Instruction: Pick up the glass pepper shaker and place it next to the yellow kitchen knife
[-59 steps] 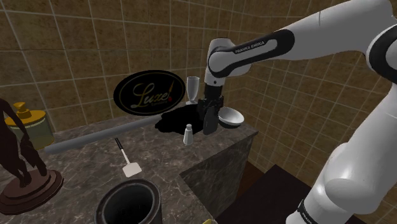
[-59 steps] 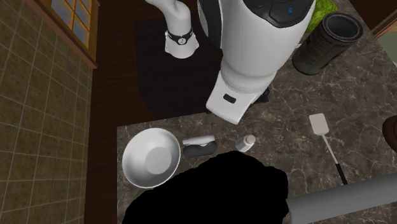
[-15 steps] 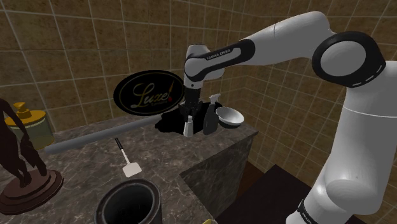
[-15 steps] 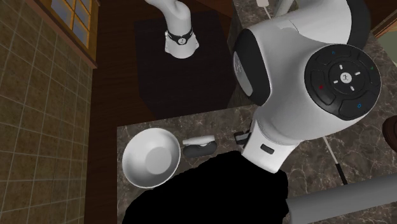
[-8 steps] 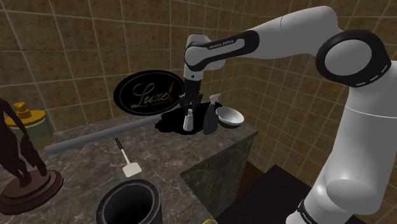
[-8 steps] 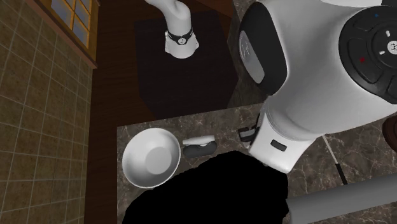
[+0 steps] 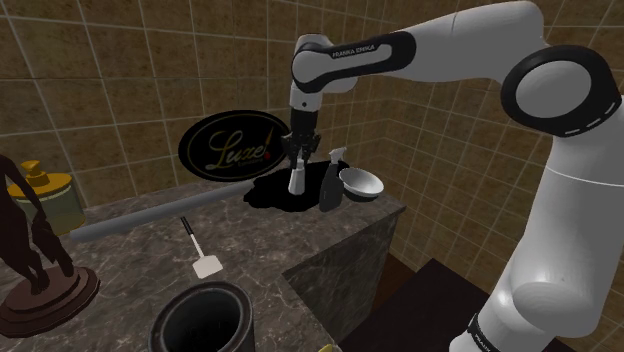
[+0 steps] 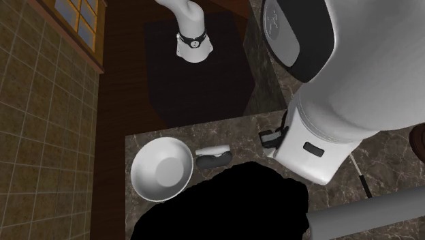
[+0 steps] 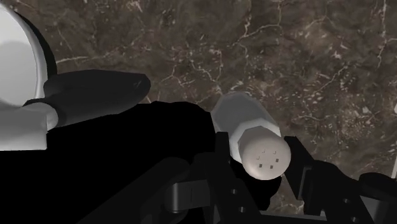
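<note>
Upper centre of the shoulder view: the end effector (image 7: 297,162) grips the pale pepper shaker (image 7: 296,182) near its cap, apparently clear of the marble counter (image 7: 250,240), left of the white bowl (image 7: 362,182), likely for carrying.

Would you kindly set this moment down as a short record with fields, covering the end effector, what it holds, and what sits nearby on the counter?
grasp: end effector shut on the pepper shaker
shaker: pale body, white perforated cap, clasped between the fingers
surface: dark marble counter
nearest: dark spray bottle and white bowl, to the shoulder view's right of the shaker
further off: spatula lying flat; black oval Luxe sign behind
</note>
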